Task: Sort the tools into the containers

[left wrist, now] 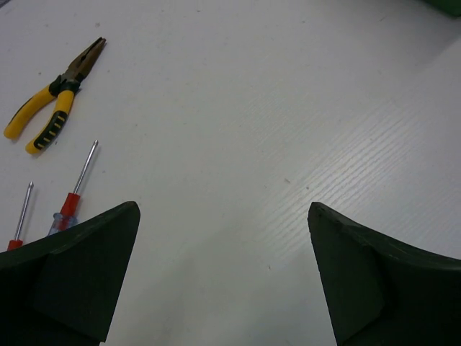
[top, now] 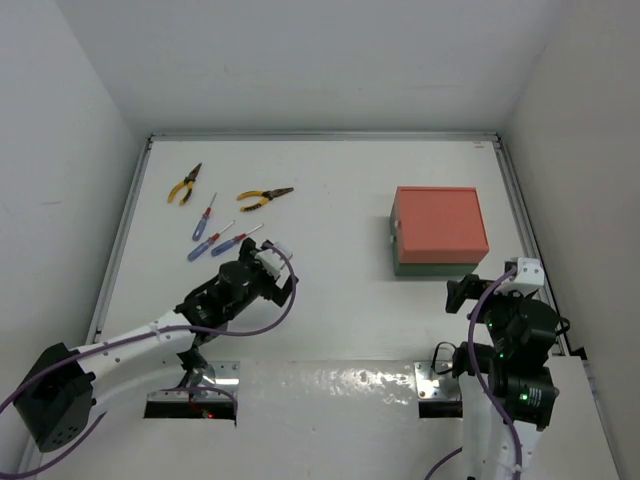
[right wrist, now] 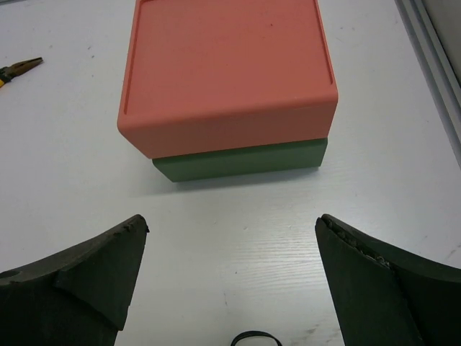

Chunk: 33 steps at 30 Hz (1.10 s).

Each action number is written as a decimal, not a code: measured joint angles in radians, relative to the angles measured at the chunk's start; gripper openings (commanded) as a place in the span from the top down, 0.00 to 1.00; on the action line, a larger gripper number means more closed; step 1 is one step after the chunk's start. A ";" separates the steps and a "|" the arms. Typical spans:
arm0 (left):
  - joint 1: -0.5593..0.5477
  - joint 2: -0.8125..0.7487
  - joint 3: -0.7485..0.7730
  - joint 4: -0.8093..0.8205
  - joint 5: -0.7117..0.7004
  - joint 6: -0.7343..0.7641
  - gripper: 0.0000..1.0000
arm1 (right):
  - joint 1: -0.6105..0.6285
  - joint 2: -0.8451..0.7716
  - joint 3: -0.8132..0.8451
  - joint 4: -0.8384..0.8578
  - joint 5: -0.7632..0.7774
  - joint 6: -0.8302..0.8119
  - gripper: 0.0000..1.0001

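Observation:
Two yellow-handled pliers (top: 184, 185) (top: 264, 197) and three blue-and-red screwdrivers (top: 205, 218) (top: 211, 241) (top: 236, 239) lie at the far left of the table. The box stands at the right, salmon-red tray (top: 438, 222) on top of the dark green tray (top: 435, 268), both slid shut. My left gripper (top: 275, 258) is open and empty just right of the screwdrivers; its wrist view (left wrist: 223, 216) shows one pliers (left wrist: 54, 108) and two screwdrivers (left wrist: 75, 191) (left wrist: 20, 220). My right gripper (top: 462, 293) is open and empty, facing the box (right wrist: 227, 72) from the near side.
White walls and a raised rail (top: 520, 200) border the table on the left, far and right sides. A small black cable loop sticks up at the table's near edge. One pliers tip (right wrist: 18, 70) shows at the left edge of the right wrist view.

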 measured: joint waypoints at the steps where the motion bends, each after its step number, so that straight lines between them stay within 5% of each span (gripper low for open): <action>1: 0.000 0.002 0.014 -0.016 0.011 0.008 0.00 | 0.000 0.002 0.000 -0.002 0.000 0.000 0.01; 9: 0.000 0.060 0.198 -0.195 0.194 0.259 0.02 | 0.000 0.090 0.073 -0.048 0.004 0.016 0.01; 16: -0.002 0.395 0.642 -0.435 0.414 0.447 0.17 | 0.000 0.592 0.519 -0.146 -0.016 0.043 0.07; 22: -0.006 0.588 0.786 -0.269 0.524 0.486 0.16 | 0.000 0.864 0.570 -0.077 0.050 0.077 0.06; 26: -0.011 0.675 0.770 -0.087 0.610 0.498 0.27 | 0.000 0.966 0.576 0.002 0.101 0.103 0.08; 33: -0.013 0.913 0.933 -0.028 0.702 0.510 0.33 | 0.000 1.141 0.616 0.112 0.133 0.100 0.12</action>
